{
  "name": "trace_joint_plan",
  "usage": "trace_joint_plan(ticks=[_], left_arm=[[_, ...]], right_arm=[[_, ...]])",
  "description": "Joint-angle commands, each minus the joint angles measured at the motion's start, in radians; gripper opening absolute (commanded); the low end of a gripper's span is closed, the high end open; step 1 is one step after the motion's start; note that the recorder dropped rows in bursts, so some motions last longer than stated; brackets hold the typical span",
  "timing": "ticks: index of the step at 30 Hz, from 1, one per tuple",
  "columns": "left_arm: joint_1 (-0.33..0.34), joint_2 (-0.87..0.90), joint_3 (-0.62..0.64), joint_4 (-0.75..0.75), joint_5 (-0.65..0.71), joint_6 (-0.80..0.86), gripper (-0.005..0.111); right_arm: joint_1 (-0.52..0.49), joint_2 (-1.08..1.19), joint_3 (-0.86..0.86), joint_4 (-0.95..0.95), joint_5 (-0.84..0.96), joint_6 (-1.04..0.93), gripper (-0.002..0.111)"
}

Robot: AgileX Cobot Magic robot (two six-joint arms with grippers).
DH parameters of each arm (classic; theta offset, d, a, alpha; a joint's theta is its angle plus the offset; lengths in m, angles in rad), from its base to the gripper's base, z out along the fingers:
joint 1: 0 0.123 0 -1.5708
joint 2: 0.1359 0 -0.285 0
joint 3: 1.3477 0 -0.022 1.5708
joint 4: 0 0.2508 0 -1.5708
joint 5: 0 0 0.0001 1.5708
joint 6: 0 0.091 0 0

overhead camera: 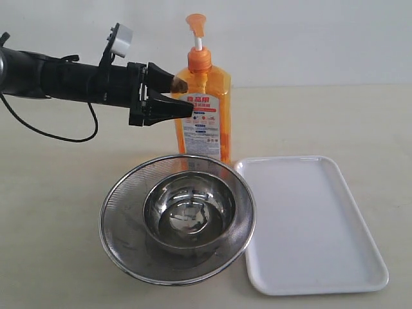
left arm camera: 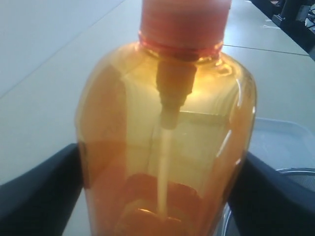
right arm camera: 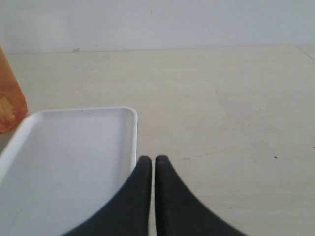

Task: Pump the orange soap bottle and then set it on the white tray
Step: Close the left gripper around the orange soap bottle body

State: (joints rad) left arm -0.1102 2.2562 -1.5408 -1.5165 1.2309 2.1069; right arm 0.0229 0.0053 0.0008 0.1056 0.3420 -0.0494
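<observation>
The orange soap bottle (overhead camera: 205, 122) stands upright on the table behind the strainer, its pump head raised on the white stem. My left gripper (overhead camera: 187, 97) reaches in from the left and is shut on the bottle's shoulder. In the left wrist view the bottle (left arm camera: 167, 123) fills the gap, with a dark finger (left arm camera: 44, 191) pressed against each side. The white tray (overhead camera: 309, 225) lies to the right of the strainer with nothing on it. My right gripper (right arm camera: 154, 160) is shut on nothing and hovers by the tray's (right arm camera: 64, 162) edge. It is out of the exterior view.
A round steel strainer (overhead camera: 177, 257) with a steel bowl inside sits in front of the bottle, touching the tray's left side. A black cable (overhead camera: 51, 132) hangs under the left arm. Bare tabletop lies right of the tray.
</observation>
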Motion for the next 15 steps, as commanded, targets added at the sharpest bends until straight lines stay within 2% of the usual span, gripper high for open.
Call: trace_joint_plan(ticks=[1,10,12,15], left_arm=[[0.006,0.001,0.002,0.048,-0.01,-0.029,0.057],[0.006,0.001,0.002,0.048,-0.01,-0.029,0.055],[0.006,0.001,0.002,0.045,-0.01,-0.029,0.047],[0.006,0.001,0.002,0.042,-0.01,-0.029,0.021]], right_arm=[[-0.002,-0.005,-0.001,-0.007,-0.008,-0.003,0.0],[-0.002,-0.005,-0.001,-0.007,-0.008,-0.003,0.0],[-0.002,-0.005,-0.001,-0.007,-0.008,-0.003,0.0],[-0.002,-0.005,-0.001,-0.007,-0.008,-0.005,0.0]])
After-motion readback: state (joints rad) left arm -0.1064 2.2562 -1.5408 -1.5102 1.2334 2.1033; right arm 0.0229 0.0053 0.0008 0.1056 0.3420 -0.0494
